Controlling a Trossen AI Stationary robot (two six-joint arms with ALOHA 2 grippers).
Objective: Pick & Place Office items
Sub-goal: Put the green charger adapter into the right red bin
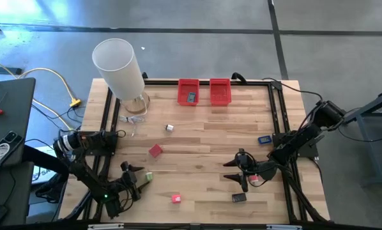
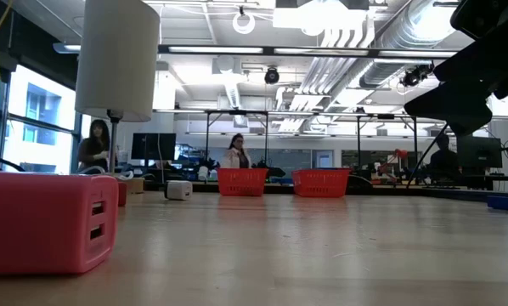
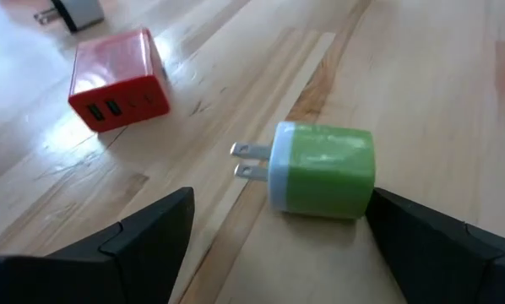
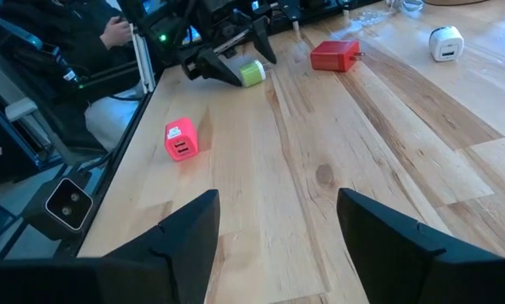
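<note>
The office items are small charger plugs scattered on the wooden table. A green one (image 3: 320,169) lies on its side near the front left, prongs toward the red one (image 3: 117,80). My left gripper (image 1: 135,176) is open, low over the table, with a finger on either side of the green plug. My right gripper (image 1: 233,171) hovers open at the front right with nothing between its fingers (image 4: 278,211). A pink plug (image 4: 181,139) lies near the front edge, a white one (image 4: 446,44) farther back. My left gripper has one fingertip (image 3: 388,207) right beside the green plug's back end (image 3: 366,190); I cannot tell whether it touches. The other finger stands clear of the prong end. The plug lies flat on the table.
Two red bins (image 1: 188,91) (image 1: 220,91) stand at the far edge; the left one holds a grey item. A tall white cylinder (image 1: 117,64) stands at the far left. A blue item (image 1: 264,139) and a black one (image 1: 239,198) lie near my right arm.
</note>
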